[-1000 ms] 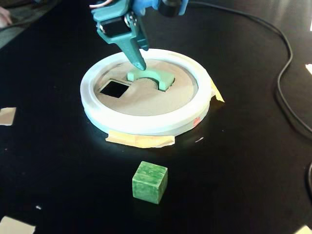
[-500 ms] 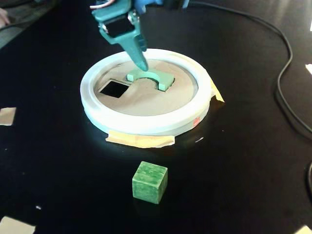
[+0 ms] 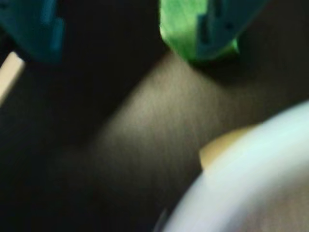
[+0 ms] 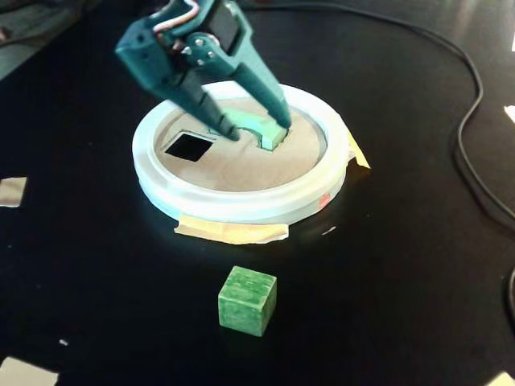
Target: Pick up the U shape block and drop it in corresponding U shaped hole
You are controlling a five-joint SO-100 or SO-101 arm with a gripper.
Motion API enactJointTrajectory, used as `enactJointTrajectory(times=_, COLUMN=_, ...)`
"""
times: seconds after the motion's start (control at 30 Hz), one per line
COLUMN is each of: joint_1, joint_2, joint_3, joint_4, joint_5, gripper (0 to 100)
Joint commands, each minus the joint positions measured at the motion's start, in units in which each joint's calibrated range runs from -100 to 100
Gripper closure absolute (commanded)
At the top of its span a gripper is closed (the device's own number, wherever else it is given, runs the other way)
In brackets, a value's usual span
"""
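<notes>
In the fixed view my teal gripper (image 4: 256,127) hovers in the air, clear of the tan disc (image 4: 241,165) with the white rim (image 4: 241,205). Its jaws stand apart, open. The pale mint-green U shape block (image 4: 259,123) lies clear of the fingers, notch facing the camera, on the disc where the U shaped hole is. The hole itself is mostly hidden by the block and fingers. In the wrist view the gripper (image 3: 130,48) is open. The green cube lies on the table below the right finger (image 3: 217,29), with a dark gap between it and the left finger (image 3: 38,29).
A plain square cutout (image 4: 189,145) lies left of the block in the disc. A darker green cube (image 4: 247,300) stands on the black table in front of the disc. A black cable (image 4: 475,121) runs along the right. Tape scraps (image 4: 12,191) lie at the left.
</notes>
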Motion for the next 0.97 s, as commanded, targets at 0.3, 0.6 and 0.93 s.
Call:
enactJointTrajectory(times=0.3, joint_1=26.02, joint_2=-73.01, joint_3=43.5, joint_4=14.07, joint_5=5.27, gripper=54)
enactJointTrajectory(times=0.6, joint_1=24.4, joint_2=-95.58, joint_3=60.08, joint_4=14.37, joint_5=5.23, gripper=54)
enactJointTrajectory(times=0.93, joint_1=24.27, joint_2=-96.21, joint_3=69.28, joint_4=15.28, joint_5=5.18, gripper=54)
